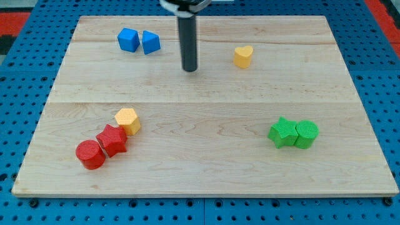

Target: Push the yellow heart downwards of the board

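Note:
The yellow heart (243, 56) lies near the view's top, right of the middle of the wooden board (206, 162). My tip (189, 69) rests on the board to the heart's left and slightly lower, a clear gap apart from it. The rod comes down from the view's top edge.
A blue cube (128, 39) and a blue wedge-like block (150, 42) stand close together, not touching, at the top left. A yellow hexagon (127, 120), a red star (113, 139) and a red cylinder (90, 154) cluster at the lower left. A green star (282, 132) and a green cylinder (307, 134) touch at the lower right.

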You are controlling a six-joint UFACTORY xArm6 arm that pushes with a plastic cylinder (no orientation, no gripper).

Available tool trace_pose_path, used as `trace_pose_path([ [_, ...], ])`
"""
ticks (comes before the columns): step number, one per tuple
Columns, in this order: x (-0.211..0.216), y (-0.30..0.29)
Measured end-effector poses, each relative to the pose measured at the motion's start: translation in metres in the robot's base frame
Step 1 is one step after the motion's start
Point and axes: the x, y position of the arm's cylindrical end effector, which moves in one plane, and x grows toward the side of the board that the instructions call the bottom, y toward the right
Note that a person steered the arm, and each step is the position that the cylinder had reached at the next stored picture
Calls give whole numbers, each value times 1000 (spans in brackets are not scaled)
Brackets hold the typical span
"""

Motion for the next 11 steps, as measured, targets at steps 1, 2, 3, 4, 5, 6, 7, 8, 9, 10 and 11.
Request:
trace_pose_path([
  [1,-26,33],
  [2,-7,98],
  [3,42,78],
  [4,34,101],
  [5,-42,75],
  [6,-85,127],
  [7,-53,178],
  [8,-19,115],
  [9,2,47],
  [10,0,97],
  [11,-13,133],
])
